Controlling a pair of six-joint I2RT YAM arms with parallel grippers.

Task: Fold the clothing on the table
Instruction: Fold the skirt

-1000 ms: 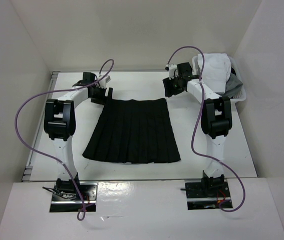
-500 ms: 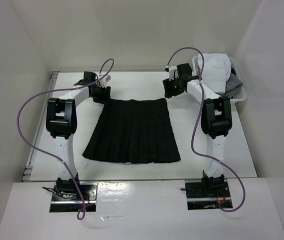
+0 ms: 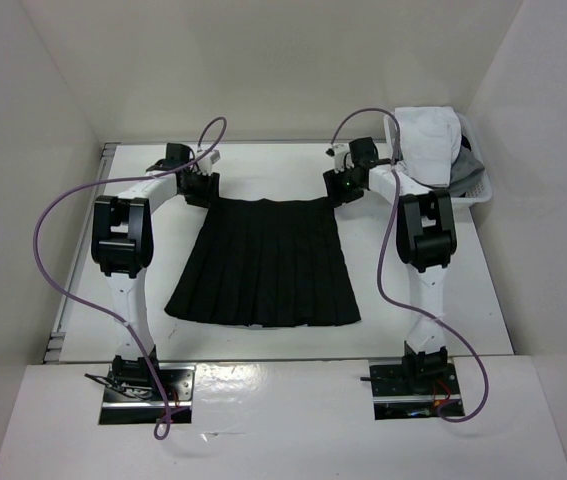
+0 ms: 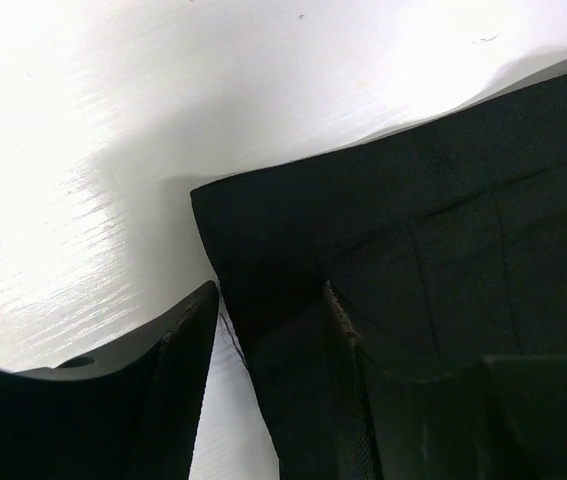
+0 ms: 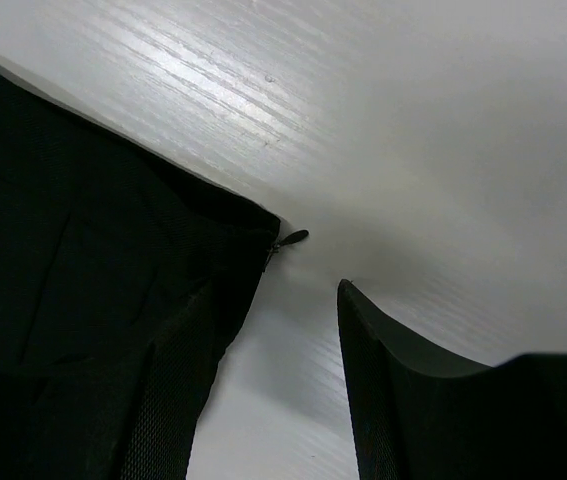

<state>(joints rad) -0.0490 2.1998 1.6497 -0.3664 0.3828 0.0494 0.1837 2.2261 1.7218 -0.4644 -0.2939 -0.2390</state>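
We take this for a robotics lab, a test cell built for the purpose and not a home or shop. Plain white panels (image 3: 263,60) box in the table (image 3: 263,170) at the back and both sides. The left arm (image 3: 120,235) and right arm (image 3: 428,230) are bolted down on metal plates (image 3: 178,395) at the near edge, with purple cables (image 3: 33,235) looping loose above them. A metal rail (image 3: 63,310) runs along the table's left edge. The only homely things we see are a skirt (image 3: 268,260) and a basket (image 3: 481,195) of clothes.
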